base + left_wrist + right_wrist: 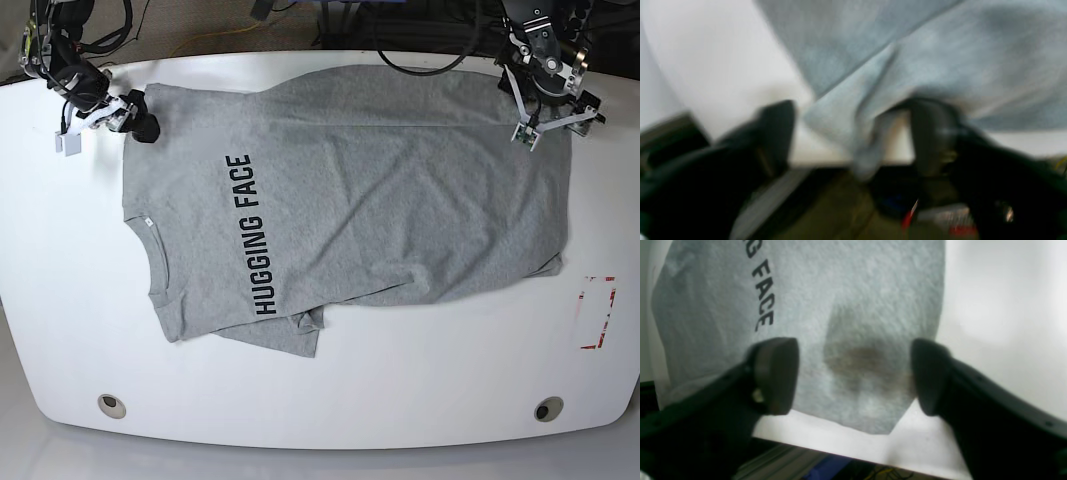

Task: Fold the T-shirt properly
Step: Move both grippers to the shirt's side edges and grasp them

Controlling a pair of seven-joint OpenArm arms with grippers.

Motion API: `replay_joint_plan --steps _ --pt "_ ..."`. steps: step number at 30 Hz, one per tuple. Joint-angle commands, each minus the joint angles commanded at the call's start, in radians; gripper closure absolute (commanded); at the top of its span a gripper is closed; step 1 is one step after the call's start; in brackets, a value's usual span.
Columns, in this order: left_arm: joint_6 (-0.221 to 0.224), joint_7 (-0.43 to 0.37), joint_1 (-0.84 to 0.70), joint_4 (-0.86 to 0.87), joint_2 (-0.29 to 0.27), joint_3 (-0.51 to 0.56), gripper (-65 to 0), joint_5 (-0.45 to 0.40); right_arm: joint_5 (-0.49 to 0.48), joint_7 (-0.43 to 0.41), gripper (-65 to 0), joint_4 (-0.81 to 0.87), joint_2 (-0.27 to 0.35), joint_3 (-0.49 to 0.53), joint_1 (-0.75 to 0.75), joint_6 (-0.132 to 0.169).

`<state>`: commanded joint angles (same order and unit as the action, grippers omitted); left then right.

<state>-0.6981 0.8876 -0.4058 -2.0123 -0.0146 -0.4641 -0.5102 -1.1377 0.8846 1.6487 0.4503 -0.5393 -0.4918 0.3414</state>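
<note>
- Surface: a white, glossy table with rounded corners (330, 400) fills the base view; two small round metal-rimmed holes sit near its front edge, one at the left (109, 404) and one at the right (547, 408).
- A rectangle outlined in red tape marks (598, 312) lies on the tabletop near the right edge, apart from the cloth.
- Room: beyond the far edge of the table, black cables (420, 62) and dark frame parts show; little else of the room can be read.
- The heather-grey short-sleeved cotton T-shirt (380, 200) lies spread on the table, turned sideways: ribbed crew neck toward the base view's left, hem toward its right. The black letters "HUGGING FACE" run up the chest. The near sleeve is folded under itself at the lower left; soft wrinkles cross the body.
- Left gripper (540, 115), black with white plastic parts, is at the far right corner of the shirt by the hem. In its wrist view, heavily blurred, the fingers stand well apart with a bunched flap of the grey fabric (873, 133) between them; I cannot tell whether either finger touches it.
- Right gripper (140, 118), black, is at the far left corner near the shoulder. Its wrist view shows the fingers (773, 373) spread wide over flat cloth, gripping nothing; a dark shadow lies on the fabric between them.
</note>
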Motion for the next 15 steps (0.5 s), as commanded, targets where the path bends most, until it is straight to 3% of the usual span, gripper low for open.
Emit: replay_joint_plan --steps 7,9,12,15 --pt "0.0 0.029 0.141 -0.003 0.046 -0.124 -52.4 0.184 0.002 0.0 -53.1 0.018 0.002 -0.002 0.048 0.0" --pt "0.0 0.104 0.18 -0.003 0.057 -0.13 -52.4 0.218 0.002 0.0 -53.1 0.018 0.002 -0.002 0.054 0.0" --pt "0.0 0.235 0.236 -0.002 0.133 -0.132 -52.4 0.267 0.002 0.0 -53.1 0.018 0.002 -0.002 0.058 0.0" --pt "0.0 0.278 0.272 0.002 0.173 -0.138 -52.4 0.388 0.003 0.0 -53.1 0.015 0.002 0.0 0.091 0.0"
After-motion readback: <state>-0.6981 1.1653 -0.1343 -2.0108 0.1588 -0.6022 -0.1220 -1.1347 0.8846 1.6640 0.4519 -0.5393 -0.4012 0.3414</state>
